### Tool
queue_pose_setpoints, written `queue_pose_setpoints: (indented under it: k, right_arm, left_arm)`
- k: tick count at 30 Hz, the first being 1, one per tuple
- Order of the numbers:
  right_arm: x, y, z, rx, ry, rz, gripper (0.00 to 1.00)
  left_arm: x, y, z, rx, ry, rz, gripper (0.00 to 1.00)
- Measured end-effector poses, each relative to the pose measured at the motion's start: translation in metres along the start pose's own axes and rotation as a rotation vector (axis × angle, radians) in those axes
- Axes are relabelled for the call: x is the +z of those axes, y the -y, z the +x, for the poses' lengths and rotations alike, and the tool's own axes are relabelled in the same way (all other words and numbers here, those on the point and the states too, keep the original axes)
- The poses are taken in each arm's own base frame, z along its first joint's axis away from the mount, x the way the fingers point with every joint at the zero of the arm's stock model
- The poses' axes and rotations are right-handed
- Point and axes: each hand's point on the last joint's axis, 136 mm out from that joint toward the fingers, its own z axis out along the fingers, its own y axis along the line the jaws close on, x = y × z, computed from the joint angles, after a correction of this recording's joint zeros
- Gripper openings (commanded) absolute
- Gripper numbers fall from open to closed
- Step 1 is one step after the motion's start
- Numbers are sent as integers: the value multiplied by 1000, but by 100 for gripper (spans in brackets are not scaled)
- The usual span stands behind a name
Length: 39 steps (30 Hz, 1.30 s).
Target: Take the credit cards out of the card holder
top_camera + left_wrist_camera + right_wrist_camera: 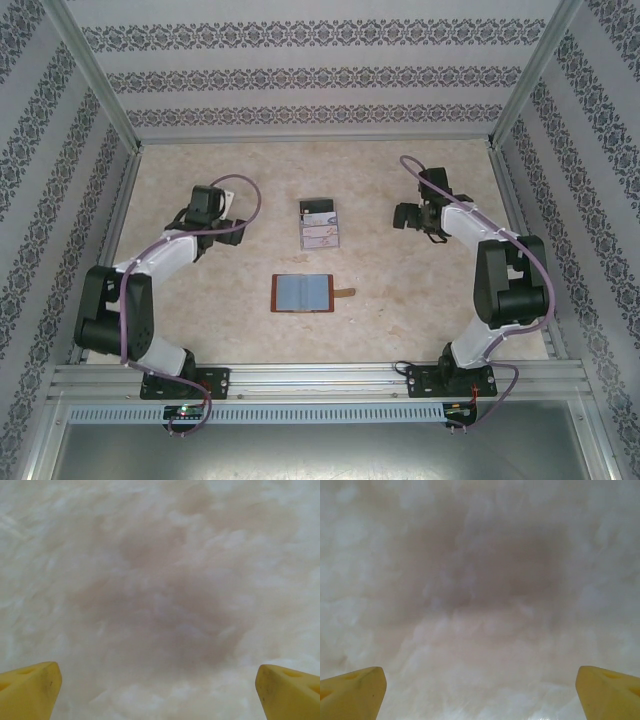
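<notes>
Item 1. Table [200,330]: pale marbled top, enclosed by patterned walls [40,180], with a metal rail [320,378] along the near edge.

Item 2. Wallet [302,293]: brown, lying open and flat at the table's centre, nearer the arms than the cards. Grey-blue pockets face up. Its strap tab [345,293] sticks out to the right. Whether any card sits in the pockets cannot be told at this size.

Item 3. Cards [320,222]: a small cluster just beyond the wallet and apart from it, between the two grippers. A dark one is at the far end and paler ones overlap toward the near end. Their count is not clear.

Item 4. Left gripper [228,228]: left of the cards and well apart from them, pointing down at the table. In the left wrist view the gripper [160,690] is released, its yellow fingertips [30,690] at opposite bottom corners with bare, blurred table between them. It holds nothing.

Item 5. Right gripper [408,215]: right of the cards and well apart from them. In the right wrist view the gripper [480,692] is likewise spread wide, its yellow fingertips [610,690] in the bottom corners over bare table, with a dim shadow on the surface ahead. It holds nothing.
</notes>
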Motion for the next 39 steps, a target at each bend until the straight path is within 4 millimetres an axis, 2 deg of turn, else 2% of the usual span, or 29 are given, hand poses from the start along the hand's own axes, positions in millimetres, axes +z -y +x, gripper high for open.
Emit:
queue_pose_setpoints:
  k: [4,7,12,16,18,24,28,32,39]
  right_arm:
    - [-6,6,-7,-60,147,10,98]
    - [-2,13,-10,-89,228,25,98]
    - [7,21,-2,-131,324,38,98]
    - [1,21,1,-147,401,18,98]
    - [-5,20,-1,-152,449,-4,98]
    - [-18,18,-12,-147,554,-57,98]
    - [-21,17,-8,-147,599,-82,98]
    - [-18,22,0,-138,618,-82,98]
    - [-26,23,-10,-128,675,-75,98]
  left_arm:
    - [-5,-18,10,-85,75,-67,100]
    - [-5,-29,24,-147,126,-100,100]
    - [2,-46,51,-277,186,-110,100]
    - [7,-56,46,-363,267,-77,100]
    - [11,-55,39,-378,307,-38,100]
    - [17,-33,29,-355,348,92,100]
    - [15,-29,17,-329,417,107,100]
    - [21,-26,26,-327,402,70,100]
    - [21,-26,24,-305,405,1,100]
